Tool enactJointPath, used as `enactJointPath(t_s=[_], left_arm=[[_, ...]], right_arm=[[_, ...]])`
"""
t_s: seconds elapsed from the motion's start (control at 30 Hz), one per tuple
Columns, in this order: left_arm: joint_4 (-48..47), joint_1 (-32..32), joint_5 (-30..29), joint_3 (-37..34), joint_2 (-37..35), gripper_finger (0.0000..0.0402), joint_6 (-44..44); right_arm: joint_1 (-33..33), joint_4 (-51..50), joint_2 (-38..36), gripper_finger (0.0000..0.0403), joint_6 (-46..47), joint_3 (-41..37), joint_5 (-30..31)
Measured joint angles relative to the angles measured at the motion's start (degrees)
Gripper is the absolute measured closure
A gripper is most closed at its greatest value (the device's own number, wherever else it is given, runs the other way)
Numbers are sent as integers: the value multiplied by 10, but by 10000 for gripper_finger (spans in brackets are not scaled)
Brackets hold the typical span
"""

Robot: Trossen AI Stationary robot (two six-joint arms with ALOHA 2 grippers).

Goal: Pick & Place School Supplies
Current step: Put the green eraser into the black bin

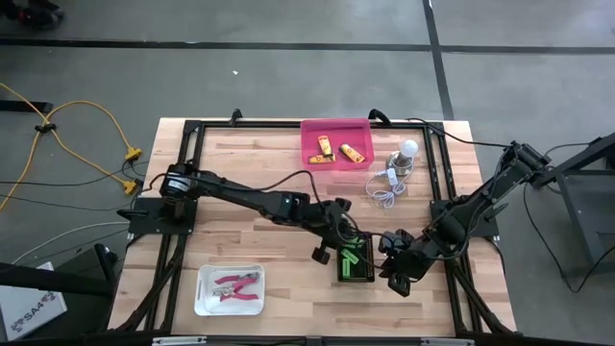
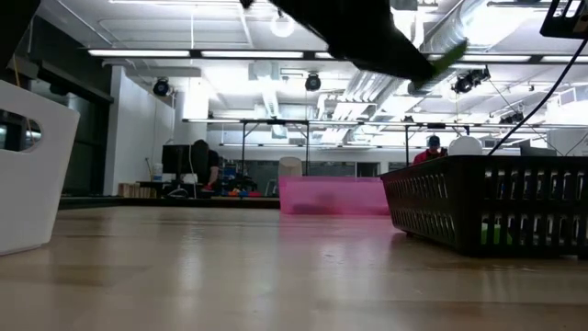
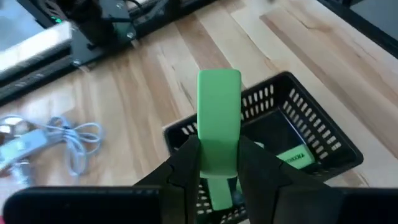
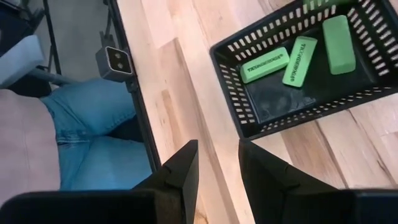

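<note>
My left gripper (image 3: 219, 146) is shut on a bright green block (image 3: 219, 106) and hangs over the far-left part of the black mesh basket (image 1: 368, 276). More green blocks (image 4: 264, 65) lie on the basket's floor. My right gripper (image 4: 217, 152) stands open just right of the basket, over the table's near half, with nothing between its fingers. Yellow-orange pieces (image 1: 325, 146) lie in the pink tray (image 1: 312, 130) at the far middle. Pink-handled tools (image 1: 233, 286) lie in the white tray (image 1: 204, 298) at the near left. My left gripper pinches the green block by its two long sides (image 3: 217, 155) between its two fingers, toward one end. The fingers slant down from the table's left and lie along the block, most of which sticks out past the fingertips. The block is lifted clear, above the basket.
A white bulb-like object with a coiled white cable (image 1: 392, 178) lies right of the pink tray. A black frame (image 1: 192, 130) runs around the wooden table top. A person in blue trousers (image 4: 93, 130) sits at the table's near edge. Bare wood lies between the trays.
</note>
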Motion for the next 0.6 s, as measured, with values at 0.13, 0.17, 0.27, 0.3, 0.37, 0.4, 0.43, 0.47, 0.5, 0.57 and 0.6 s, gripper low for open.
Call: enactJointPath(t_s=[0.13,0.17,0.27,0.3,0.37,0.4,0.43,0.47,0.5,0.57,0.6], left_arm=[[24,0,14,-1,27,315,-1],[33,0,14,-1,33,315,-1],[44,0,17,-1,38,315,-3],[49,0,18,-1,38,315,-4],[55,0,29,1,46,315,-12],[48,0,37,0,48,315,-19],[49,0,49,0,56,315,-25],[57,0,57,0,63,315,-26],[50,0,59,-1,67,315,-25],[56,0,59,-1,75,315,-26],[53,0,59,-1,77,315,-26]], right_arm=[[4,4,0,300,0,0,-1],[6,5,0,300,0,0,-2],[14,7,0,300,0,0,-1],[16,9,0,300,0,0,-1],[20,11,0,300,0,0,2],[20,11,0,300,0,0,2],[20,11,0,300,0,0,2],[20,10,0,300,0,0,2],[20,11,0,300,0,0,2],[20,11,0,300,0,0,3],[20,11,0,300,0,0,4]])
